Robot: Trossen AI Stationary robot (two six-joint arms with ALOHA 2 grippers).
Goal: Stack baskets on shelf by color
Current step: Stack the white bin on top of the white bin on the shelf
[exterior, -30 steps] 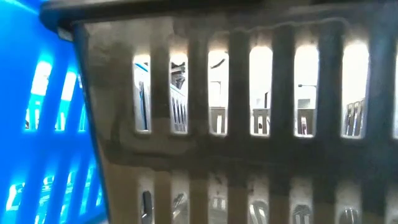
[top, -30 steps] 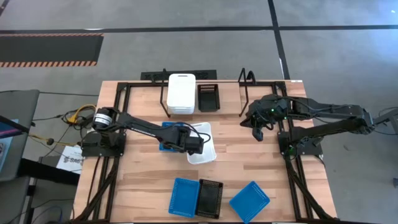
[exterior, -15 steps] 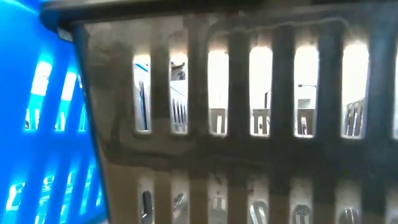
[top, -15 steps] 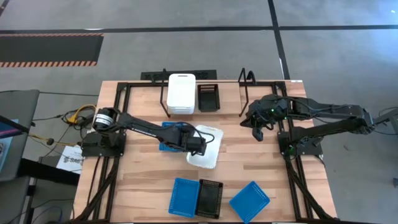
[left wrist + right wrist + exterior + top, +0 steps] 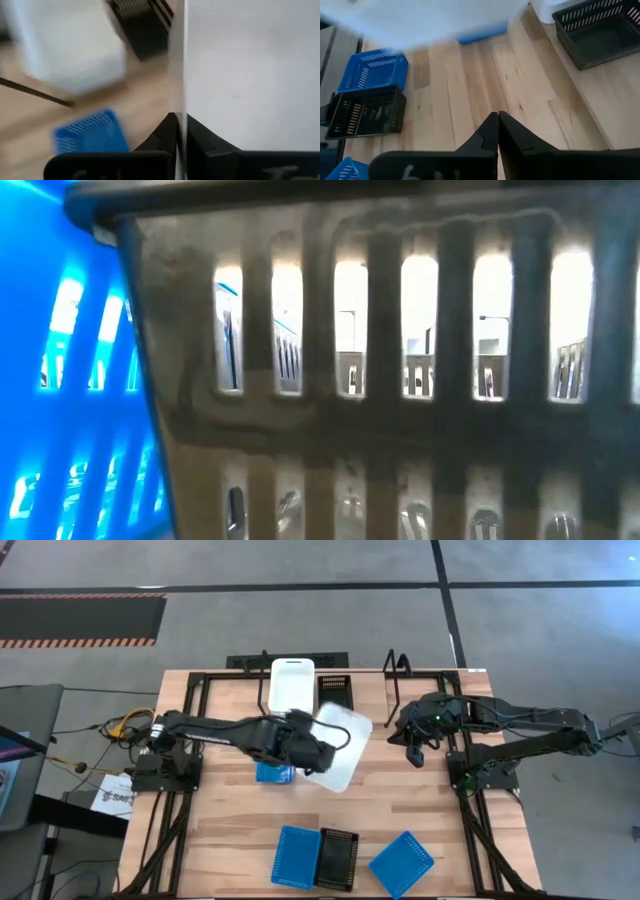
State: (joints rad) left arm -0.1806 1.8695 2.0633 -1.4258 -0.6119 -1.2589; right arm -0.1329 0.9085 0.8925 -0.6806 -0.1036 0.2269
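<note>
My left gripper [image 5: 312,750] pinches the rim of a white basket [image 5: 338,745], tilted above the table [image 5: 230,830] near the shelf [image 5: 395,675]. I should level it over the shelved white basket [image 5: 291,685], then lower squarely. Right gripper [image 5: 415,753] waits, fingers pressed together.

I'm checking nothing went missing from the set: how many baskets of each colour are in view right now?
White baskets: 2, one on the shelf at, one held by the left gripper at
Blue baskets: 3, at
Black baskets: 2, at
Total: 7
</note>
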